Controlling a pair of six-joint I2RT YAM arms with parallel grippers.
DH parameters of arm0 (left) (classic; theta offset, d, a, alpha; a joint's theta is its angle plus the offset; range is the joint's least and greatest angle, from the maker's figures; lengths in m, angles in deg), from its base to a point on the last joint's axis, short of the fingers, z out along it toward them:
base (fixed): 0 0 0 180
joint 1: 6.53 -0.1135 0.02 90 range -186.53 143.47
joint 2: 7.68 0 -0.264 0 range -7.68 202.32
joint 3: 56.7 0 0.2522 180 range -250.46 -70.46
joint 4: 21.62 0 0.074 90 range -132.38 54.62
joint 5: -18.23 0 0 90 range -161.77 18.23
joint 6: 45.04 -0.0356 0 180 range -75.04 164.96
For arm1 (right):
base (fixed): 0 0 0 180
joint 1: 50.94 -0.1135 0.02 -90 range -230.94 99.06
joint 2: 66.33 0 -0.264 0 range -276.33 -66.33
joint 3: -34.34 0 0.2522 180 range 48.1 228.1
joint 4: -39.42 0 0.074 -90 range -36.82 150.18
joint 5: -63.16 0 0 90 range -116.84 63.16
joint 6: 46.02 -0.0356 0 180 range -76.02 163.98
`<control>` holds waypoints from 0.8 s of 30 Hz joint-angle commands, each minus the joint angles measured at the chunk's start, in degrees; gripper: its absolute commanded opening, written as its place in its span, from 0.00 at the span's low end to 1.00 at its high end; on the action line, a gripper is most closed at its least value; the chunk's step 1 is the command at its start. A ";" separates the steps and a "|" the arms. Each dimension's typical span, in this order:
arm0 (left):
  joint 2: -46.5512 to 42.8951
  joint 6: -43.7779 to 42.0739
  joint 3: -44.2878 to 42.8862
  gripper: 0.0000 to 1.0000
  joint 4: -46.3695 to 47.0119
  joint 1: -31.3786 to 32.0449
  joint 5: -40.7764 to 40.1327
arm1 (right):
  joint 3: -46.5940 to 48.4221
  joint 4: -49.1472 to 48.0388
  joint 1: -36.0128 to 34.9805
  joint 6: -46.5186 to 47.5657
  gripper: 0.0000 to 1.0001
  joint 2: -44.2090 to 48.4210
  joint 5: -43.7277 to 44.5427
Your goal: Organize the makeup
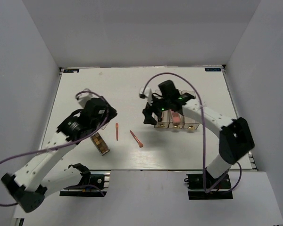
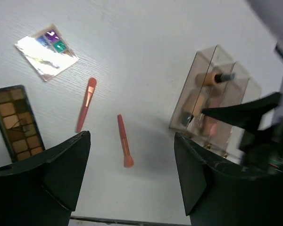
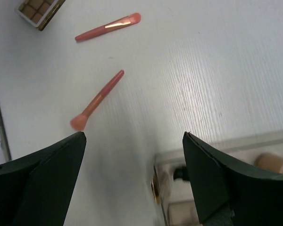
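A brown eyeshadow palette [image 1: 101,143] lies near the left arm; it also shows in the left wrist view [image 2: 16,123]. A shiny palette with coloured pans [image 2: 46,51] lies beyond it. Two salmon-pink sticks [image 1: 117,132] [image 1: 137,138] lie mid-table, and both show in the left wrist view [image 2: 86,103] [image 2: 124,147] and the right wrist view [image 3: 108,27] [image 3: 96,101]. A tan bottle [image 2: 211,78] lies inside the clear boxes [image 1: 177,120]. My left gripper [image 1: 109,113] [image 2: 131,136] is open and empty above the table. My right gripper [image 1: 149,117] [image 3: 134,135] is open and empty at the boxes' left end.
Three clear boxes with gold fronts [image 2: 212,103] stand in a row at centre right, and pinkish items lie inside them. White walls enclose the table [image 1: 132,89] on three sides. The right arm's purple cable loops over the boxes.
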 commanded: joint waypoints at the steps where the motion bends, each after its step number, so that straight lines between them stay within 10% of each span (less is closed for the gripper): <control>1: -9.20 9.27 -0.49 0.81 -9.18 -0.29 -12.03 | 8.66 -1.19 -5.73 -4.03 0.89 -7.12 10.54; 13: -20.05 12.36 -2.60 0.83 -17.71 -0.29 -14.78 | 39.44 -0.05 -19.18 -20.47 0.89 -34.90 21.77; 24: -20.40 14.82 -4.36 0.83 -22.54 -0.29 -13.90 | 48.52 -2.76 -24.54 -24.00 0.89 -46.60 25.12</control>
